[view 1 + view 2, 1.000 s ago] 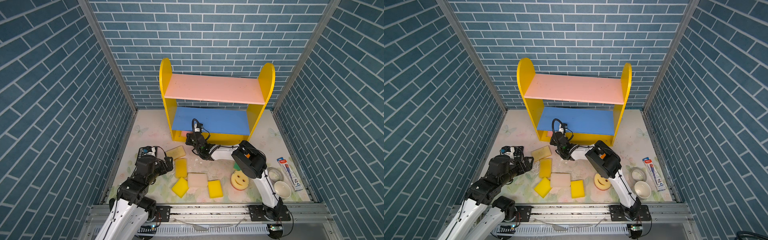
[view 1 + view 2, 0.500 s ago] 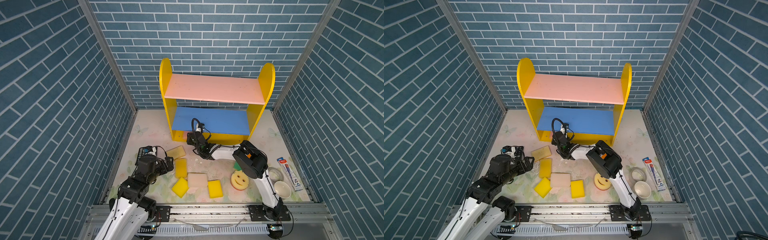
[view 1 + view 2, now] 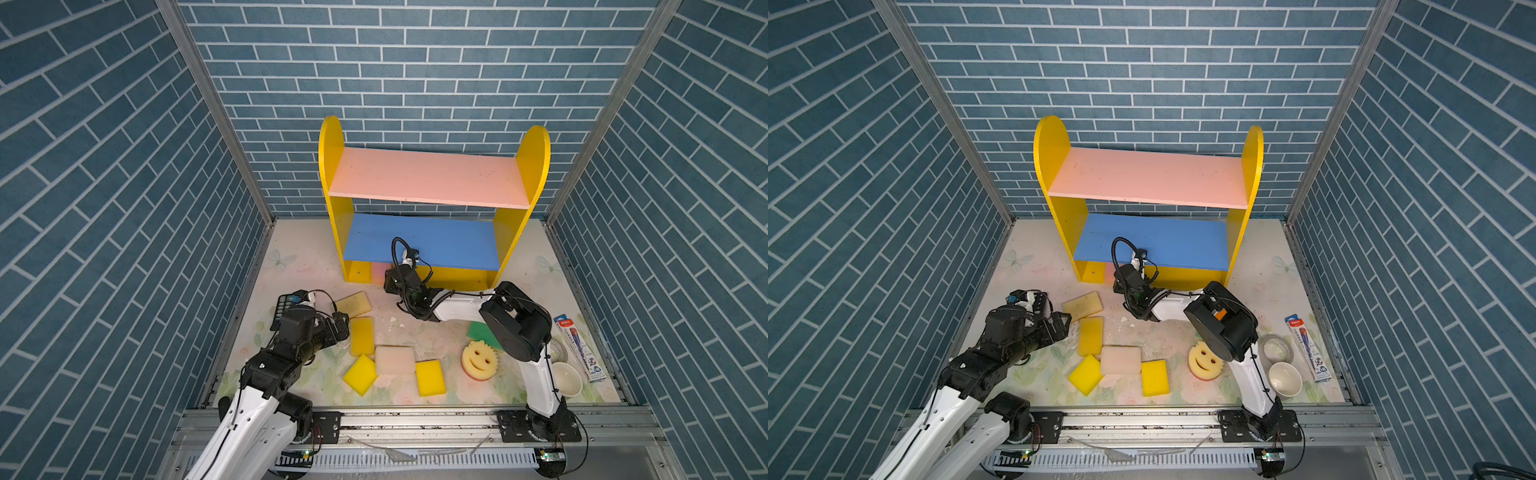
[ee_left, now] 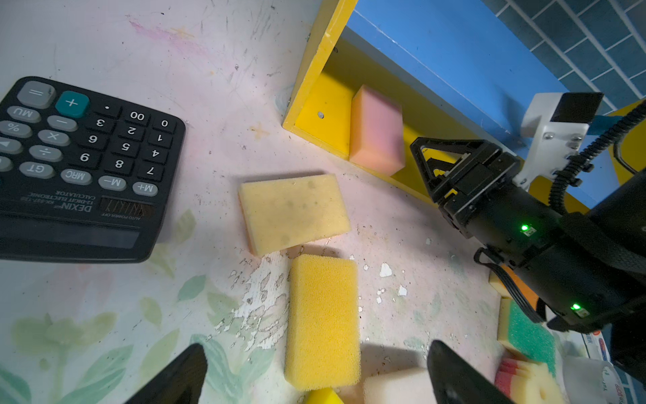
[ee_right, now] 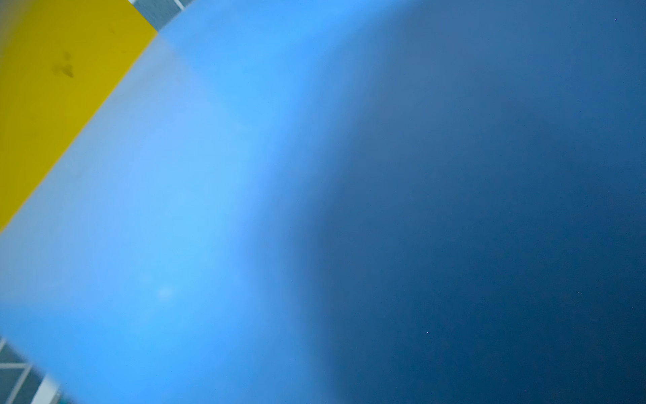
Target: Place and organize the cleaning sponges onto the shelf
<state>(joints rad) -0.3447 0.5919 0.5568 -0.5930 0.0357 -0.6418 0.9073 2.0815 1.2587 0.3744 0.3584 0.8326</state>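
At the left end of the shelf (image 3: 332,166), over its yellow base (image 4: 314,108), the right gripper (image 4: 421,155) stands with its jaws parted and nothing between them, as far as the slanted left wrist view lets me judge. Just beside its fingertips the pink sponge (image 4: 375,129) stands on edge on the base, under the blue middle board (image 3: 424,241). The left gripper (image 3: 340,326) is spread wide and empty, well above the table, just beside a yellow sponge (image 3: 361,336). The tan sponge (image 3: 353,303) lies just beyond it, and the calculator (image 3: 286,305) is to the left.

The pink sponge is upright and close to the base's front edge, so a finger brushing it while backing out could topple it onto the table. The right wrist view shows mostly blurred blue, so that camera sits very near the board. The cable loop (image 3: 394,249) could snag the board's front edge if the arm lifts before it backs out.

Room under that board is tight. The pink top board (image 3: 428,178) and the blue board are bare, and 2 sponges, whitish (image 3: 395,359) and smiley (image 3: 480,359), wait nearer.
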